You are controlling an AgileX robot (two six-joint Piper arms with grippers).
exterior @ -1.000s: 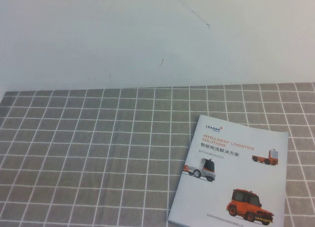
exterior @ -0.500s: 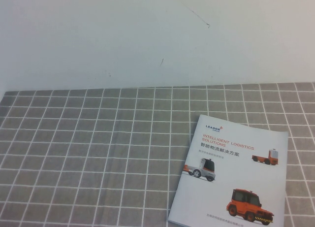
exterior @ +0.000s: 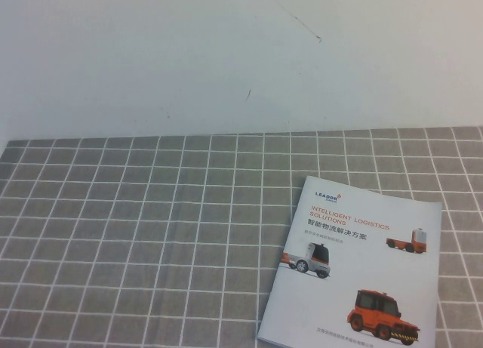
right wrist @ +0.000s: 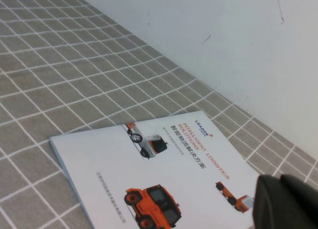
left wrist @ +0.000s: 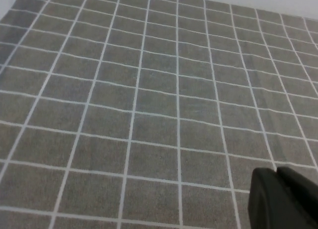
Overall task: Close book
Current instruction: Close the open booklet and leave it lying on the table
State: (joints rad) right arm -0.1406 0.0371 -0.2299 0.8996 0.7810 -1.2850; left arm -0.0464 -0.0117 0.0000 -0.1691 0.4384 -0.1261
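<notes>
The book [exterior: 355, 269] lies already shut, cover up, on the near right part of the desk [exterior: 151, 235], its long axis running away from the robot. The right pincer [right wrist: 285, 201] hangs over it, far nearer than the left pincer [left wrist: 283, 199], which looks down on the desk alone. Whether either is apart or together I cannot tell.

Book [exterior: 358, 265] on tablecloth [exterior: 136, 227], front right

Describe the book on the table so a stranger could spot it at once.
On the grey checked tablecloth below the white wall, look to the near right. The book lies closed there near the right gripper, while the left gripper hangs over bare cloth; the book's white cover with orange vehicles stands out from the grey squares.
</notes>
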